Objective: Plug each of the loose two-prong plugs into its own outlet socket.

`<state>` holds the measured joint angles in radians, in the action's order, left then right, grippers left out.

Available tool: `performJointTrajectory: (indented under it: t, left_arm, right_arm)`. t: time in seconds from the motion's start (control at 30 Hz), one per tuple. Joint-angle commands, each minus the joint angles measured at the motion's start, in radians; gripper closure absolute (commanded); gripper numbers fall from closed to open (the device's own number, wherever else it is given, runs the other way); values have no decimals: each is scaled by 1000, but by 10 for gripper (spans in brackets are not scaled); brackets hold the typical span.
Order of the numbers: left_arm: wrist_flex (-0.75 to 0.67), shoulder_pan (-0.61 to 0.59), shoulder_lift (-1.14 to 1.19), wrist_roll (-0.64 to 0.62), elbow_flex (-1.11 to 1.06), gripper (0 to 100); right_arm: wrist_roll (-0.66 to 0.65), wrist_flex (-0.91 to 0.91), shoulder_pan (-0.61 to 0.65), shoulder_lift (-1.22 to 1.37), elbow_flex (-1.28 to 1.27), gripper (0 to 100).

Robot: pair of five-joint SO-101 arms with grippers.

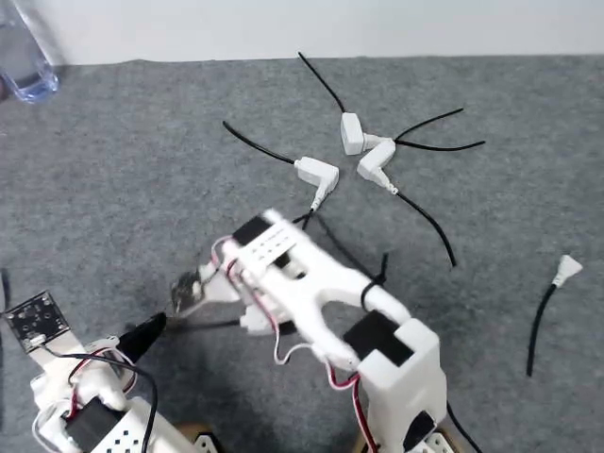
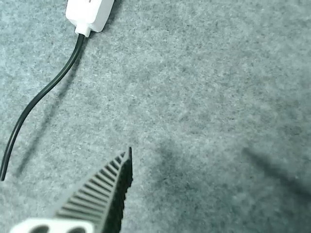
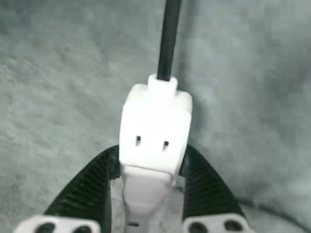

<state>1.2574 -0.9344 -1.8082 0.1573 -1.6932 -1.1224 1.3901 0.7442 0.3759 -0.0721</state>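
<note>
Far L, a clear bottle point(image 1: 24, 66) stood at the table's back edge, no part of the job. The left gripper point(image 1: 146, 337) sat low over the grey carpet point(image 1: 113, 189) w/ nothing in it; it was fully open. Its wrist view had a white connector point(image 2: 88, 12) on a black cord lying just ahead, but which one it was can't be told.

Next along, the right gripper point(image 3: 150, 158) was closed snug on a white socket piece point(image 3: 154, 124). One pad sat on each side, the two slots faced the wrist cam, and its cord ran straight away from the jaws.

Past the right arm, mid-table, an angled plug point(image 1: 318, 173) lay loose on the carpet. Just beside it, to the R, two more connectors point(image 1: 354, 132) touched each other w/ cords fanning out. Prob. one pair already mated, not certain. Far R, a lone connector point(image 1: 567, 269) on a short cord lay well apart from the rest.

Step in hand, as I read it: socket gripped and presented, waiting for its plug.

- **Fetch:** a plug has to be brought in, prob. by the free left arm.
- **Align:** prongs square to the two slots.
- **Push:** straight in while the right gripper holds firm.

The nearest loose plug lay beyond the right arm, so the reach looked awkward.
</note>
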Motion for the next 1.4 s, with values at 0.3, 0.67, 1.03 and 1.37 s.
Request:
performJointTrajectory:
  t: [0.3,0.67,1.03,1.37]
  left_arm:
    - [-3,-2,-9,3,10,349]
    - [-3,0,-9,2,10,349]
    - [-2,2,-9,2,10,349]
    - [-2,3,-9,2,10,349]
  right_arm:
    - [6,298,-142,-10,500,991]
    - [267,294,-394,1,962,991]
    - [446,-131,-516,211,967,991]
    - [448,-326,-539,366,967,991]
